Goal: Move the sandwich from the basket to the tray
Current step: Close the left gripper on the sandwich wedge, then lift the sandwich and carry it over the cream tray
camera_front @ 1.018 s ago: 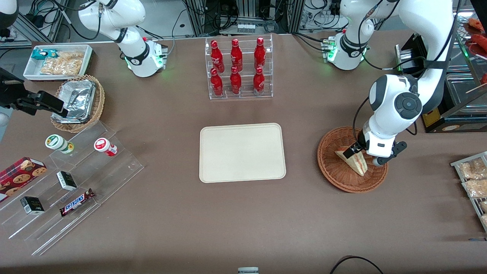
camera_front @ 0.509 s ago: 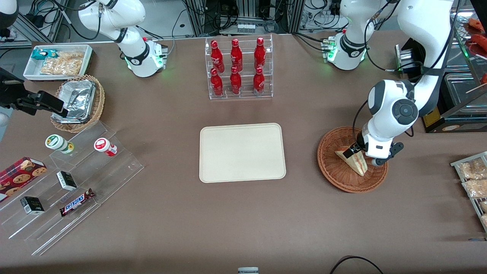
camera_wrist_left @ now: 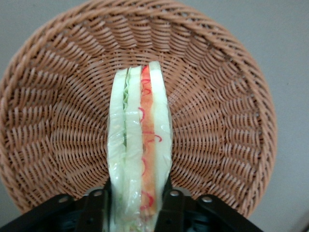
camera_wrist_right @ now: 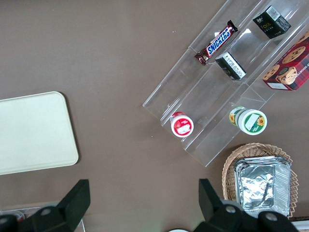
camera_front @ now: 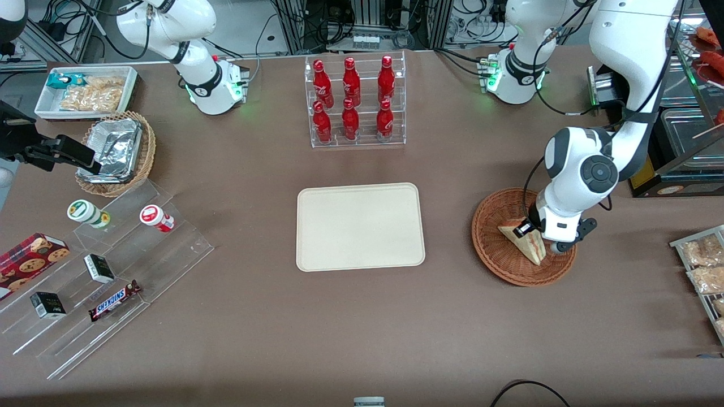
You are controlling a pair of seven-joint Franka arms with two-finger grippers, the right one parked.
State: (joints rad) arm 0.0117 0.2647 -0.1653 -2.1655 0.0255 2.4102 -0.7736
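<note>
The sandwich (camera_front: 523, 244), a wrapped white-bread wedge with orange and green filling, stands on edge in the round reddish-brown wicker basket (camera_front: 498, 254) toward the working arm's end of the table. My left gripper (camera_front: 537, 237) is down in the basket, and its fingers press on both flat sides of the wedge. In the left wrist view the sandwich (camera_wrist_left: 140, 145) runs between the black fingers (camera_wrist_left: 171, 205), with the basket (camera_wrist_left: 58, 121) all around it. The cream tray (camera_front: 360, 226) lies at the table's middle, bare, beside the basket; it also shows in the right wrist view (camera_wrist_right: 34, 133).
A clear rack of red bottles (camera_front: 353, 102) stands farther from the camera than the tray. A clear stepped shelf with snacks (camera_front: 102, 265), a lighter basket with a foil container (camera_front: 116, 152) and a white bin (camera_front: 85, 93) lie toward the parked arm's end. Packets (camera_front: 704, 265) lie beside the basket.
My left gripper has come down a little lower over the sandwich in the basket, and the arm's elbow has shifted. The sandwich stays in the basket.
</note>
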